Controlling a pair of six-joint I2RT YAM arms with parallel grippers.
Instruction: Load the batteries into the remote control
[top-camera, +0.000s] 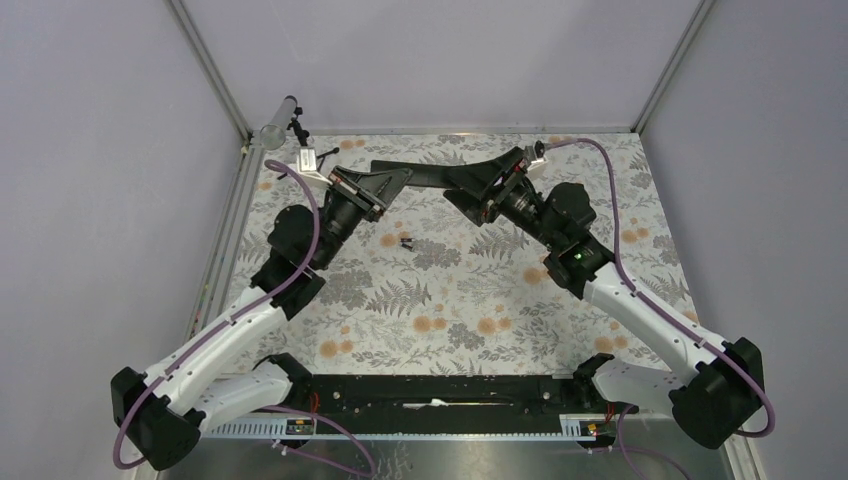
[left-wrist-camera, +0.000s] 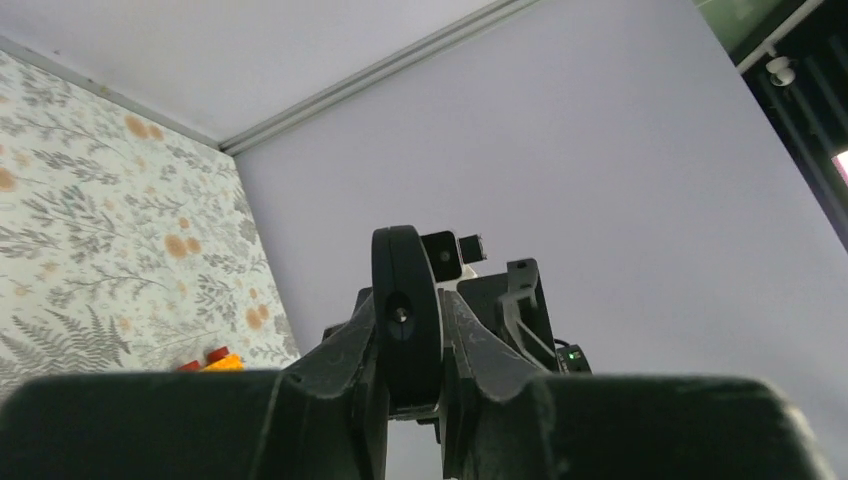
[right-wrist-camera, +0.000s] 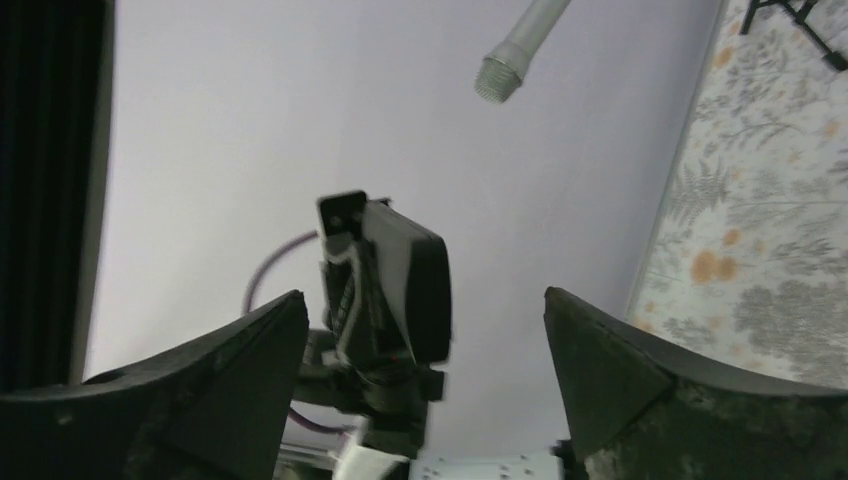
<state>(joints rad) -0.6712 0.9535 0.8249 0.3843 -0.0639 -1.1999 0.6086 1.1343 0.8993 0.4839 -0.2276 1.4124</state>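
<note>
The remote control (top-camera: 432, 176) is a slim black bar held level above the far part of the table, between the two arms. My left gripper (top-camera: 392, 184) is shut on its left end. In the left wrist view the remote control (left-wrist-camera: 405, 270) points away end-on, pinched between both fingers (left-wrist-camera: 345, 345). My right gripper (top-camera: 470, 190) stands open around the bar's right end. In the right wrist view its jaws stand wide apart and the remote control (right-wrist-camera: 412, 285) sits between them, touching neither. The batteries (top-camera: 405, 242) lie on the floral tablecloth below.
A black mini tripod (top-camera: 298, 128) with a pale tube (top-camera: 278, 122) stands at the far left corner. A yellow and red toy (left-wrist-camera: 222, 359) peeks past my left finger. Grey walls close in the table on three sides.
</note>
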